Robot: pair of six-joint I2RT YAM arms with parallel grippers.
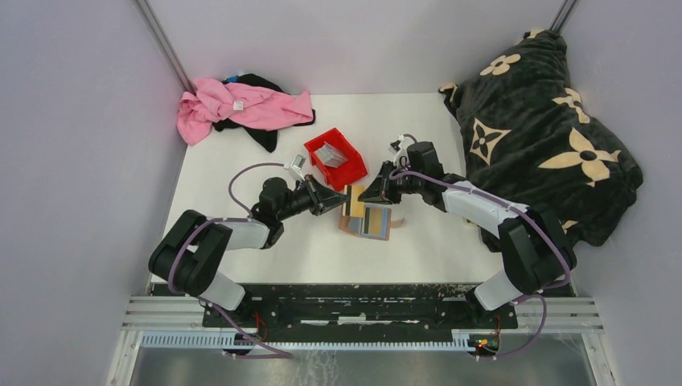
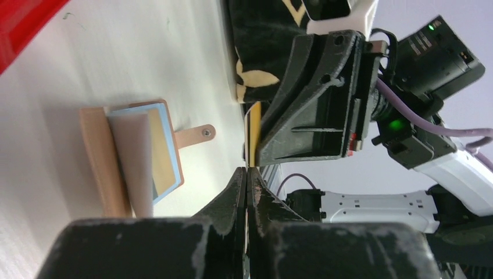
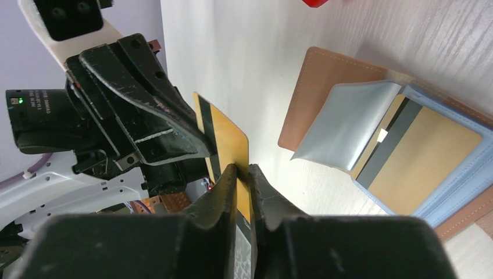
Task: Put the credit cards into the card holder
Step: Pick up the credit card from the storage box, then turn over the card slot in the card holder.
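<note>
The gold card (image 3: pixel 225 138) with a dark stripe is up in the air, held roughly flat. It is well above the table (image 1: pixel 418 257), close to the card holder (image 3: pixel 325 87). Both arms have hold of it. The left gripper (image 2: pixel 246 174) has its two fingers squeezed tight on one end of the card. The right gripper (image 3: pixel 244 172) has its fingers pinched on the other end. The two grippers are almost nose to nose, with the card between them.

The card holder lies open and flat on the table, right below the grippers. It is brown on the outside and light blue on the inside. Another card (image 3: pixel 424 158), gold with a dark stripe, already sits in one of its pockets. A clear flap (image 3: pixel 349 125) is lifted up and curls over the middle. The little snap tab (image 2: pixel 197 134) sticks out from one side.

Just behind the card holder is a red bin (image 1: pixel 356 171) with some grey cards (image 1: pixel 329 153) in it. A pink cloth (image 1: pixel 241 104) lies in the far left corner of the table. A dark blanket (image 1: pixel 547 137) with pale flowers is heaped up on the right side.
</note>
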